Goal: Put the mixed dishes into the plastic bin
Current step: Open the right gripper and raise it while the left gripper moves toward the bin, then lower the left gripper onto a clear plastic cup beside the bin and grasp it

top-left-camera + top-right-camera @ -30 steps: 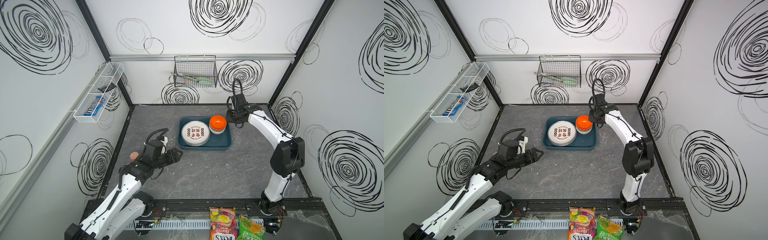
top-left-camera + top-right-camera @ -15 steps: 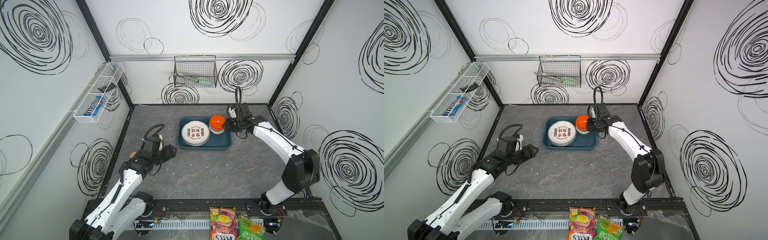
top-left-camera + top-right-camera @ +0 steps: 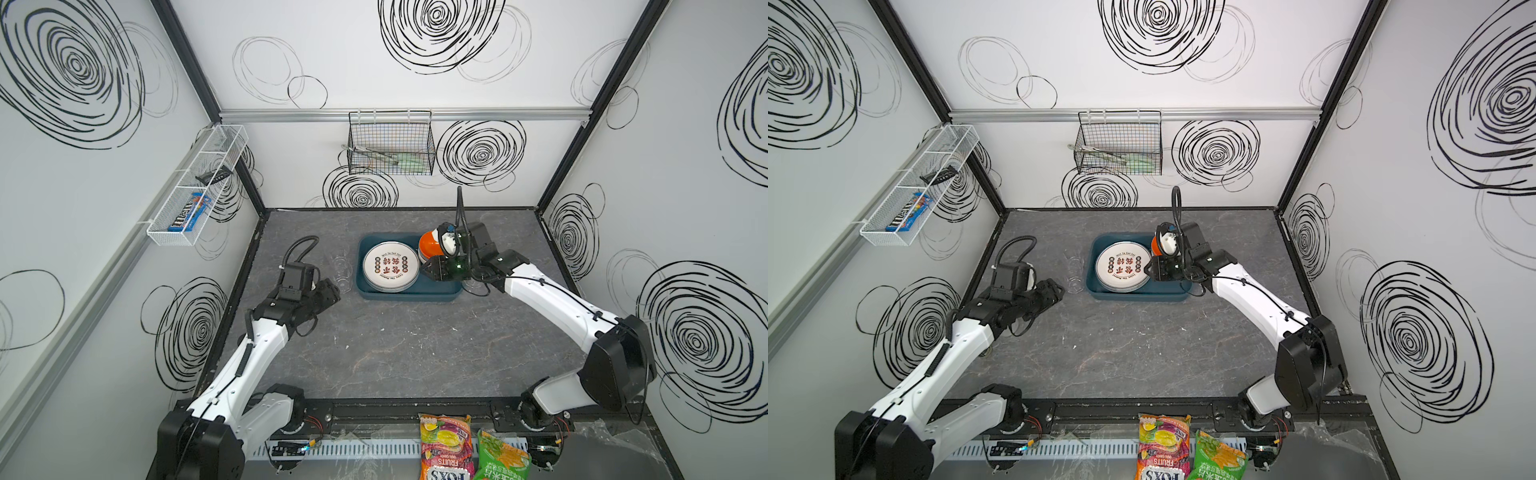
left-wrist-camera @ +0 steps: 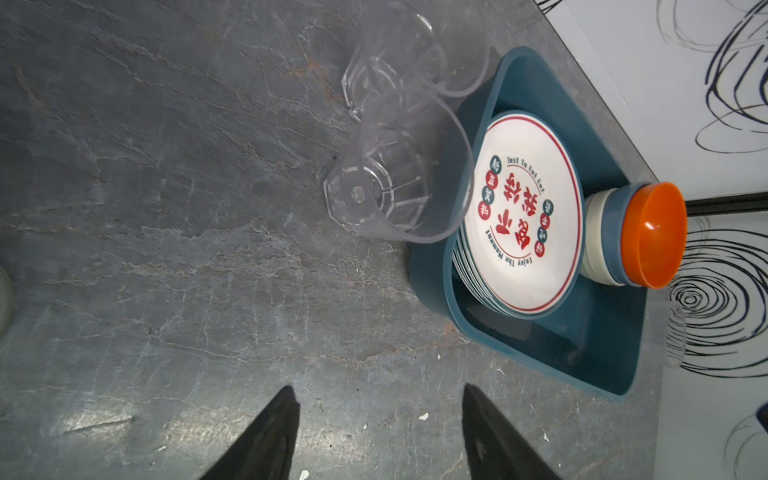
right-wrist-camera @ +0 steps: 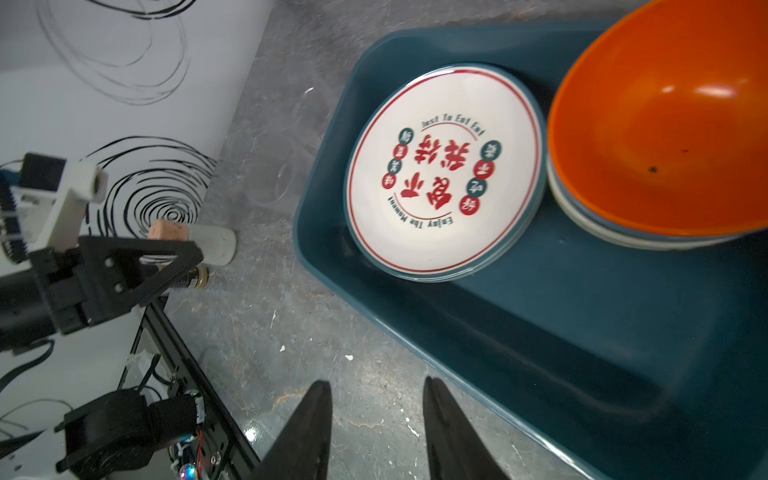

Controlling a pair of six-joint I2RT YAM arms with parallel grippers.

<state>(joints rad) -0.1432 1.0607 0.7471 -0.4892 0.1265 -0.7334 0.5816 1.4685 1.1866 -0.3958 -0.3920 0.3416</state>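
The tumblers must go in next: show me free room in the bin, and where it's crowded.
Free: the teal bin's floor strip between the plate stack, the bowl stack and its near wall; also the bare table in front of the bin. Crowded: outside the bin's left wall, where two clear tumblers stand close together.

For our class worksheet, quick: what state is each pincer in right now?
Left pincer: open, holding nothing.
Right pincer: open, holding nothing.
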